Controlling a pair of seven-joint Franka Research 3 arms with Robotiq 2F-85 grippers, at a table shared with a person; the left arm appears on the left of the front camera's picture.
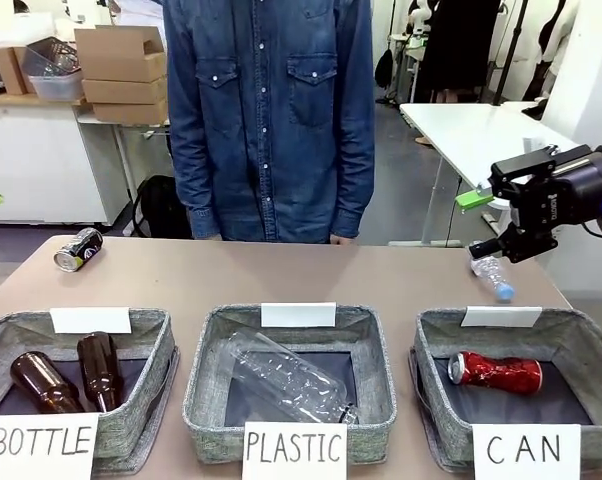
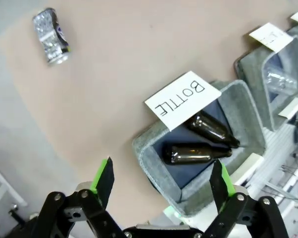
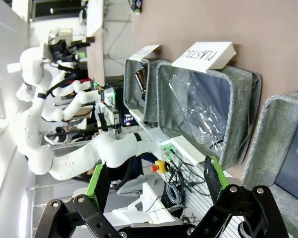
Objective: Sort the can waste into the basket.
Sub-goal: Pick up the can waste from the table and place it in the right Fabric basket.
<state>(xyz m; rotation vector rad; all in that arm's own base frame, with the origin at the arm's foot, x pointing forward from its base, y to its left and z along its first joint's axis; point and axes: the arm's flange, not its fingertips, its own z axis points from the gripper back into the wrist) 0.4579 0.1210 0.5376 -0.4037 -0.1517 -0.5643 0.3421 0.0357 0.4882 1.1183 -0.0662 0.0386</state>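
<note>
**Both grippers gaping wide**

R arm is hanging at the right edge of the front view, approx. mid-height. R gripper (image 1: pixel 484 224) is pointing toward frame left, jaws spread, one green pad facing up. In its own wrist view, R gripper (image 3: pixel 156 173) is showing both fingers well apart at the bottom edge. L gripper (image 2: pixel 163 171) is likewise standing wide, fingers rising at bottom left and bottom right.

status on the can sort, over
Left gripper and right gripper open, empty. Red can in CAN basket; grey can loose, far left. Plastic bottle lying behind basket.
</note>
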